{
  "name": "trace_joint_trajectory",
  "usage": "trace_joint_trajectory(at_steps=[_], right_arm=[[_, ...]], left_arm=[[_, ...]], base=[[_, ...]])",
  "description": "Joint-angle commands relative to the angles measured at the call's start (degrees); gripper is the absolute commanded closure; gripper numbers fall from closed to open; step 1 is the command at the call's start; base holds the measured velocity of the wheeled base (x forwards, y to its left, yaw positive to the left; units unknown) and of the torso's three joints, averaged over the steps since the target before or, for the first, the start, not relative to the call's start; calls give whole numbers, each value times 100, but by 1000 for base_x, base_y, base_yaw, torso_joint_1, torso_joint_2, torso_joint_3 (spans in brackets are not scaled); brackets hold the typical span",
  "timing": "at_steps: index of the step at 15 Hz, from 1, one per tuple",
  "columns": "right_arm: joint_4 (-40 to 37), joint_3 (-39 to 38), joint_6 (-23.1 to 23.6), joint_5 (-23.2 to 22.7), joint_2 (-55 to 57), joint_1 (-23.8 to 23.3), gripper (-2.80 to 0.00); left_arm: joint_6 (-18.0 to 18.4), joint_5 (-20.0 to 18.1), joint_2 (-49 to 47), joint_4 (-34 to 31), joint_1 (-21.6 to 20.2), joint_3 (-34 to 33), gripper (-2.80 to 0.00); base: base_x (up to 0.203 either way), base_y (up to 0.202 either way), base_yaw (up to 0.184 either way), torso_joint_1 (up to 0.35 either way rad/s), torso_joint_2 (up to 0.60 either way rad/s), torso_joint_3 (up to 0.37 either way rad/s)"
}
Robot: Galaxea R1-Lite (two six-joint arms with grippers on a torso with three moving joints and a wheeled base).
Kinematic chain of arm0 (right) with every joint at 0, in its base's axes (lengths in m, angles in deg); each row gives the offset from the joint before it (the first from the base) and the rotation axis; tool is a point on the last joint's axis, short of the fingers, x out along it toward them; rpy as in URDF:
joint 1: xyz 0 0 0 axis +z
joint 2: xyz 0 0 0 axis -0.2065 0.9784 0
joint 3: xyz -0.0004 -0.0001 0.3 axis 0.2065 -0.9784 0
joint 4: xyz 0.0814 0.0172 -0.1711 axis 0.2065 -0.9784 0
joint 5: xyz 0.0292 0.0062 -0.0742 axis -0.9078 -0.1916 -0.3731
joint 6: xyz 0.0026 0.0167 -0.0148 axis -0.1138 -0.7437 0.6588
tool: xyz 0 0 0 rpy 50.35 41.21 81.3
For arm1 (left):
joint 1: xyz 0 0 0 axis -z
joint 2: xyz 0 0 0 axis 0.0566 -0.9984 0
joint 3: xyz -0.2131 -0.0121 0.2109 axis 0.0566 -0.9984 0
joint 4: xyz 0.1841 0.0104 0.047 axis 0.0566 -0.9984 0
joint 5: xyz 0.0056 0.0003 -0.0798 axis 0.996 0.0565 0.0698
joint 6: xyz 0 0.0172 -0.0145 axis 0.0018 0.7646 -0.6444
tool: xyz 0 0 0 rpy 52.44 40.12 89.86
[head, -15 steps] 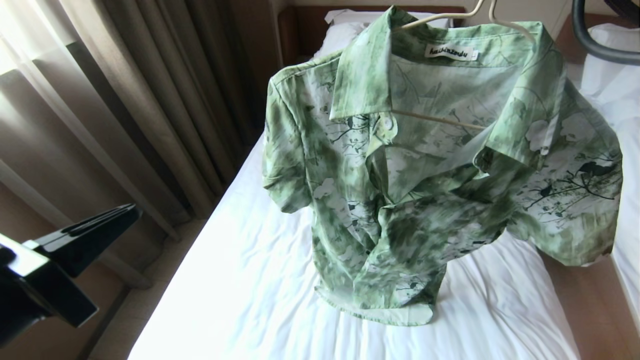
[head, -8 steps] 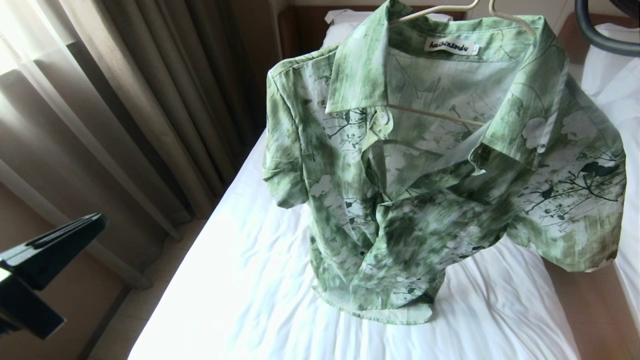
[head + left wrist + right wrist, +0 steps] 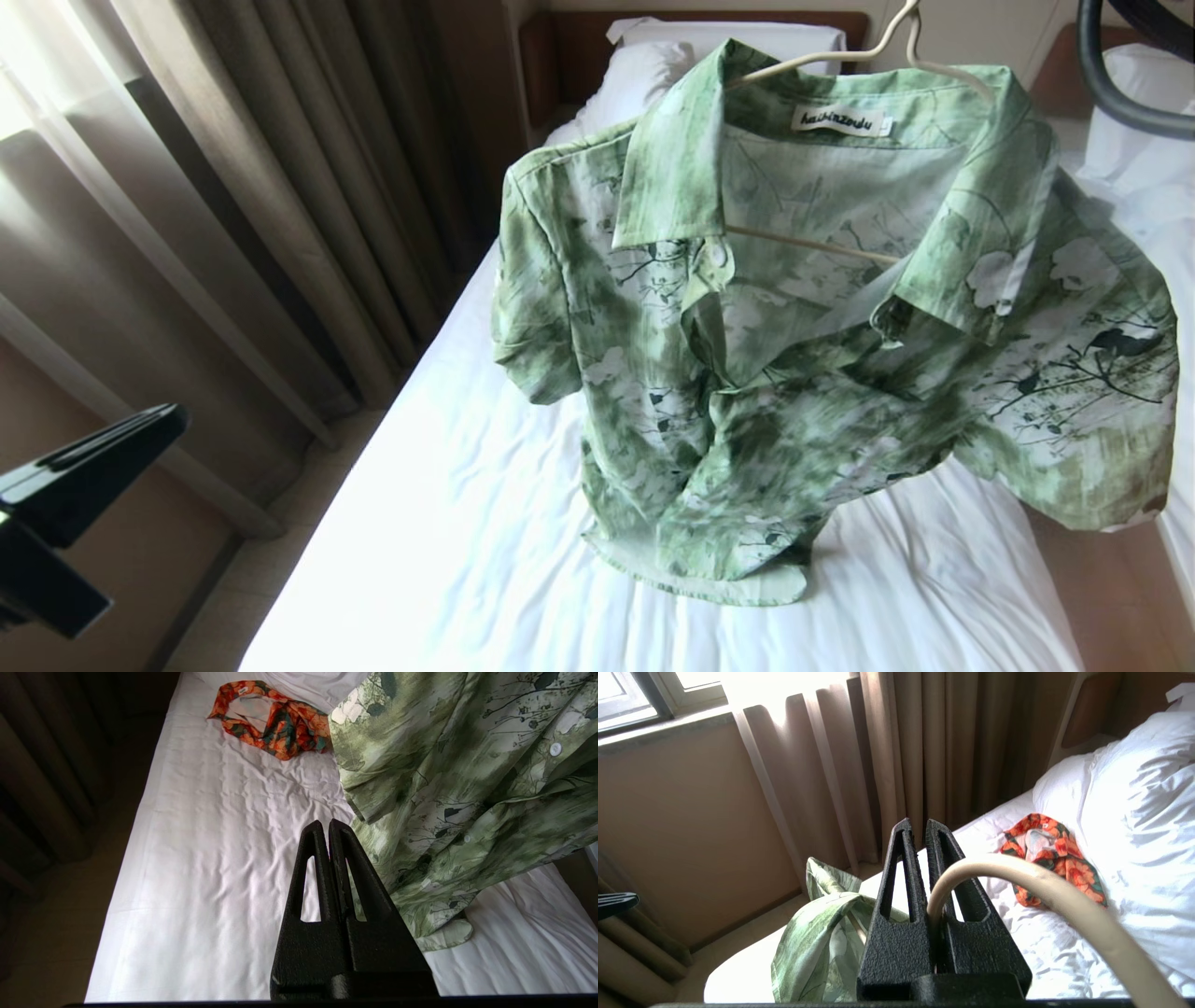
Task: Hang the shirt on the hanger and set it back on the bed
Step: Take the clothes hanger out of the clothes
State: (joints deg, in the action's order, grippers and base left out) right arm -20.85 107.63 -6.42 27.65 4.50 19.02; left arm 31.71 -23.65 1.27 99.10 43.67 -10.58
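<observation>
With the shirt (image 3: 803,317) already on the hanger (image 3: 822,58), my right claw (image 3: 920,830) clamped on its hook and my left claw (image 3: 324,828) pressed together at eight o'clock, I judge only lowering onto the bed (image 3: 448,523) remains.

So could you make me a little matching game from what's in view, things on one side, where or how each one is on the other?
Things:
1. shirt
2. orange floral garment
3. left gripper
4. right gripper

Place or state:
A. shut on the hanger
B. shut and empty, off the side of the bed
C. draped on the hanger, its hem touching the sheet
D. lying crumpled near the pillows

Pairs: 1-C, 2-D, 3-B, 4-A
</observation>
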Motion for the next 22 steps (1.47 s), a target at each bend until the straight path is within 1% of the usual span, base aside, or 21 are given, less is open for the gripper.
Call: trace_joint_trajectory(at_steps=[1, 7, 8, 10, 12, 15, 17, 19, 20, 21, 22], right_arm=[[-104, -9, 2, -20, -39, 0, 0], [-159, 35, 2, -37, -39, 20, 0], [-214, 35, 3, -37, -30, 37, 0], [-268, 43, 10, -29, 24, 148, 0], [-278, 44, 10, -9, 121, 220, 0], [-284, 51, 53, 23, 308, 232, 0], [-298, 46, 149, 33, 407, 203, 0], [-292, 48, 151, 33, 490, 171, 0], [-282, 124, 152, 33, 583, 102, 0], [-290, 165, 159, 28, 642, 62, 0], [-281, 165, 160, 24, 679, 27, 0]], left_arm=[[-18, 17, -12, 5, 1, -3, 0], [-22, -19, -135, 37, 15, 50, 0], [-27, -83, -146, 44, 51, 72, 0], [-33, -184, -320, 18, 53, 344, 0], [-47, -227, -676, 7, 96, 707, 0], [-201, -266, -1732, 30, 483, 1253, 0], [-479, -284, -2338, 56, 793, 1681, 0], [-592, -305, -2763, 86, 915, 1989, 0], [-605, -334, -3018, 147, 935, 2110, -280], [-611, -505, -3202, 272, 944, 2215, -280], [-620, -759, -3372, 414, 948, 2313, -280]], base=[[0, 0, 0, 0, 0, 0], [0, 0, 0, 0, 0, 0], [0, 0, 0, 0, 0, 0], [0, 0, 0, 0, 0, 0], [0, 0, 0, 0, 0, 0], [0, 0, 0, 0, 0, 0], [0, 0, 0, 0, 0, 0], [0, 0, 0, 0, 0, 0], [0, 0, 0, 0, 0, 0], [0, 0, 0, 0, 0, 0], [0, 0, 0, 0, 0, 0]])
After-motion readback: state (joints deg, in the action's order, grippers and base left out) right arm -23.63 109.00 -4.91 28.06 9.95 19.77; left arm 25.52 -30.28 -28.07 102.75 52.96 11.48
